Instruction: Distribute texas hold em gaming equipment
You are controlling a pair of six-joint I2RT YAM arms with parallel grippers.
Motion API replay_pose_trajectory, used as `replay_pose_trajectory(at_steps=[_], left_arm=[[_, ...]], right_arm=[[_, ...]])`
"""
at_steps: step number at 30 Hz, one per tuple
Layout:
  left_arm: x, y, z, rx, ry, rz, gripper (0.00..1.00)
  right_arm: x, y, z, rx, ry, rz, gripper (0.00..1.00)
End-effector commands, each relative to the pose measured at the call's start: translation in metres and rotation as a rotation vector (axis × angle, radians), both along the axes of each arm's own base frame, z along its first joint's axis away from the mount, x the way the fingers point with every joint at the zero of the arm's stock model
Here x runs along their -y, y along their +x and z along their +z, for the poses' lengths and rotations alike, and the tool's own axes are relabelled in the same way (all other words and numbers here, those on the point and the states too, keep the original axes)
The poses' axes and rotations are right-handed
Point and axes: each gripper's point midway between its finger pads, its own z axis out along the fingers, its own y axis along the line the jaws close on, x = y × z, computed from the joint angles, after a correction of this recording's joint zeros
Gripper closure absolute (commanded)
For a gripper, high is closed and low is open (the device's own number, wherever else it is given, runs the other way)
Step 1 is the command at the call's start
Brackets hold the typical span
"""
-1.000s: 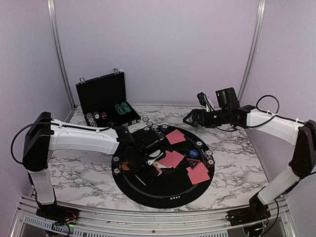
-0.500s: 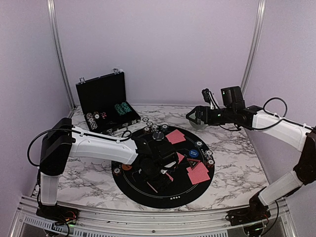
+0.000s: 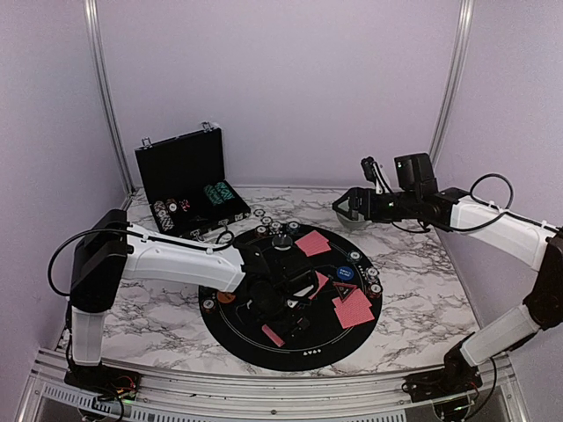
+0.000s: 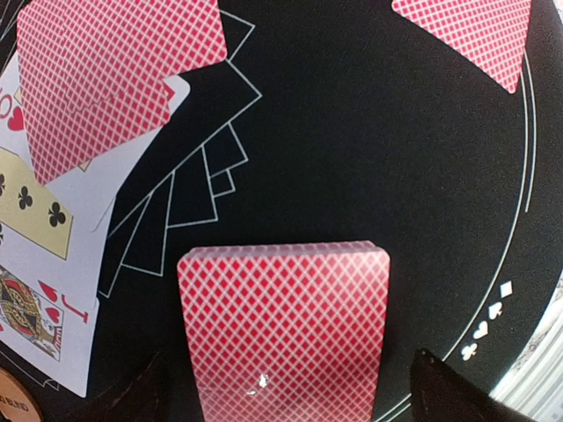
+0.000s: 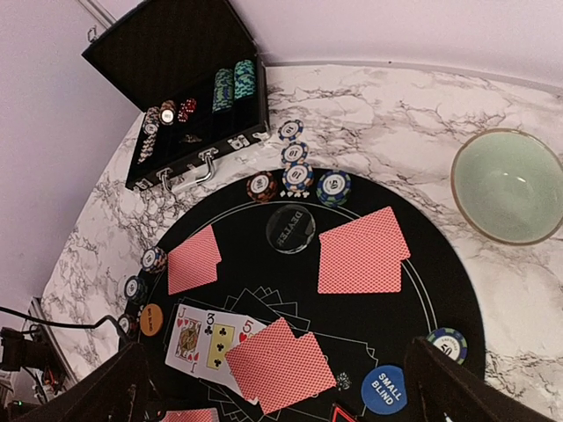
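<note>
One small pile of red-backed cards (image 4: 283, 330) is what your next move hangs on. It lies flat on the black mat (image 4: 369, 132), straight under the left end effector (image 4: 297, 393), framed between its two fingertips (image 4: 444, 387). Its long axis seems to run away from the wrist, so the fingers flank its long edges. The near end is cut off by the frame, so take that as a reading, not a certainty. In the top view the pile sits toward the near rim of the mat, on the side of the arm bases. It lies apart from the other face-down hands (image 4: 471, 35) and from the face-up row (image 4: 35, 229), which shows at the left of the wrist view.

The left end effector is spread wide and grips nothing; both tips stand clear of the card edges, and I see no contact with the pile. Your left arm is by far the nearer one. The right end effector (image 5: 281, 387) hangs high over the far right of the table (image 5: 396, 114), near the pale green bowl (image 5: 508, 185), with its fingers also wide apart and empty.

I judge this hand to be in place. You would want to rise straight up, since a sideways drift with the tips on either side could nudge the pile out of square.
</note>
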Motion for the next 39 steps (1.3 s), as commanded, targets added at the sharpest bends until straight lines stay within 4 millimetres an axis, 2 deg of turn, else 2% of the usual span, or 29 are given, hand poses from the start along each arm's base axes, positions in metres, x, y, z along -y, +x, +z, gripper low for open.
replay_pose_trajectory(at_steps=[1, 5, 9, 15, 19, 23, 29, 31, 35, 39], left_arm=[[0.01, 0.009, 0.041, 0.067, -0.079, 0.001, 0.01], [0.009, 0.019, 0.069, 0.106, -0.128, 0.021, 0.01], [0.0, 0.037, 0.099, 0.155, -0.178, 0.074, 0.01], [-0.033, 0.08, 0.15, 0.25, -0.257, 0.2, 0.01], [-0.069, 0.113, 0.18, 0.318, -0.318, 0.321, 0.01], [-0.117, 0.144, 0.208, 0.412, -0.357, 0.447, 0.01], [-0.19, 0.174, 0.232, 0.51, -0.438, 0.628, 0.01], [-0.21, 0.181, 0.238, 0.538, -0.472, 0.683, 0.01], [-0.238, 0.186, 0.246, 0.584, -0.524, 0.754, 0.01], [-0.25, 0.189, 0.243, 0.595, -0.538, 0.791, 0.01]], right_arm=[[0.006, 0.002, 0.024, 0.056, 0.015, -0.032, 0.02], [0.01, 0.001, 0.031, 0.077, 0.02, -0.05, 0.02], [0.018, 0.001, 0.043, 0.113, 0.019, -0.09, 0.02], [0.03, 0.002, 0.06, 0.178, 0.022, -0.153, 0.01], [0.039, 0.003, 0.072, 0.224, 0.024, -0.202, 0.02], [0.05, 0.001, 0.082, 0.267, 0.028, -0.253, 0.02], [0.065, -0.006, 0.091, 0.336, 0.036, -0.307, 0.02], [0.075, -0.006, 0.088, 0.348, 0.017, -0.352, 0.02], [0.085, -0.006, 0.079, 0.336, -0.023, -0.397, 0.01], [0.091, -0.005, 0.076, 0.338, -0.039, -0.424, 0.02]])
